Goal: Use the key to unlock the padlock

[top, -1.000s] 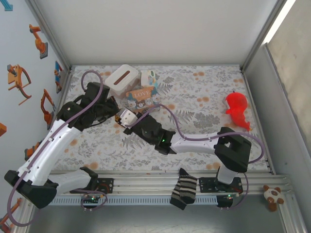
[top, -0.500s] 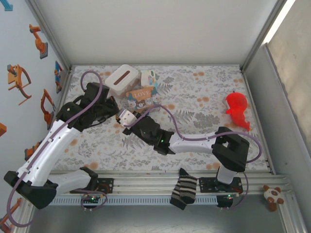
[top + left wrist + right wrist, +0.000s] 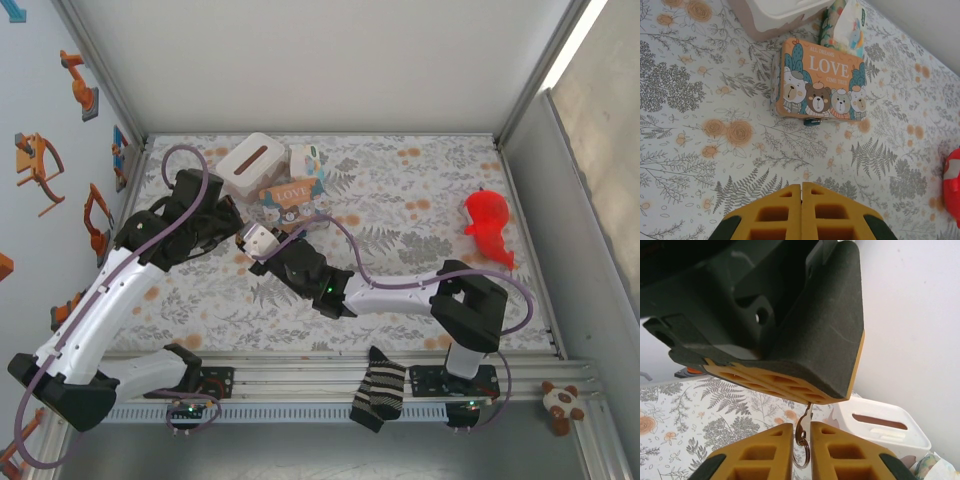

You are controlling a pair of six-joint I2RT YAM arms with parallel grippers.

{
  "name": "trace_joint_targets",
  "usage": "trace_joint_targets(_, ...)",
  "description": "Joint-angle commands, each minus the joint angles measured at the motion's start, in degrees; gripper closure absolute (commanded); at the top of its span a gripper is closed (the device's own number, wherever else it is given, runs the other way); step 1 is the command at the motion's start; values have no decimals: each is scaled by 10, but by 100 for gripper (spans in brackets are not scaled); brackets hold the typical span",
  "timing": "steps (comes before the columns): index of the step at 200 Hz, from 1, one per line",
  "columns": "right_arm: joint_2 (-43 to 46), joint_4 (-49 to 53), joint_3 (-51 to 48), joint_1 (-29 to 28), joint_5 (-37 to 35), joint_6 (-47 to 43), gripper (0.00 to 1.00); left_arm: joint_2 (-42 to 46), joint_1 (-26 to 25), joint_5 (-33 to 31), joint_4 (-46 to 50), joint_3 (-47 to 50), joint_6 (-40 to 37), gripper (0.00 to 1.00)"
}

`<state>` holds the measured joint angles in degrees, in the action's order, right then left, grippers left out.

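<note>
My right gripper (image 3: 801, 427) (image 3: 248, 238) is slightly open around a small metal key (image 3: 802, 432), whose split ring hangs down between the yellow fingers. The key's blade points up and touches the underside of my left gripper (image 3: 233, 226) right above it; I cannot see whether it is pinched there. The left gripper (image 3: 801, 186) has its fingers pressed together, with nothing showing between them. Ahead of it the padlock (image 3: 812, 121), a tiny dark blue lump, lies on the cloth against the near edge of the brown LOVE box (image 3: 819, 82) (image 3: 292, 191).
A white lidded container (image 3: 250, 163) (image 3: 880, 425) and a tissue pack (image 3: 307, 160) stand behind the LOVE box. A red toy (image 3: 487, 225) lies at the right. A striped sock (image 3: 378, 393) hangs over the front rail. Bare floral cloth (image 3: 420, 190) lies between the box and the toy.
The right arm has crept left and a little farther back, bringing its gripper closer under the left gripper. The left arm has barely moved.
</note>
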<state>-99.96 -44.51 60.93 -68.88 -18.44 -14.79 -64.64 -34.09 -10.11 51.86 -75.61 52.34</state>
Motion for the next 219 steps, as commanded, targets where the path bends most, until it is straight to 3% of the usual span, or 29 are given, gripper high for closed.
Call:
trace_joint_targets(1, -10, -20, 23, -2, -18, 0, 83, 9, -6, 16, 6, 6, -1, 100)
trace_joint_targets(57, -16, -22, 27, -1, -18, -8, 83, 10, -6, 24, 2, 10, 2, 100)
trace_joint_targets(123, -18, -34, 26, -1, -18, -17, 100, 18, -6, 41, -7, 16, 8, 100)
trace_joint_targets(140, -15, -34, 23, -1, -21, -21, 100, 21, -5, 44, -10, 18, 11, 100)
trace_joint_targets(184, -3, -33, 2, 0, -34, -13, 100, 37, 0, 46, -15, 22, 10, 59)
trace_joint_targets(219, 20, -33, -29, 4, -49, 13, 100, 63, 35, 72, -9, 28, 2, 45)
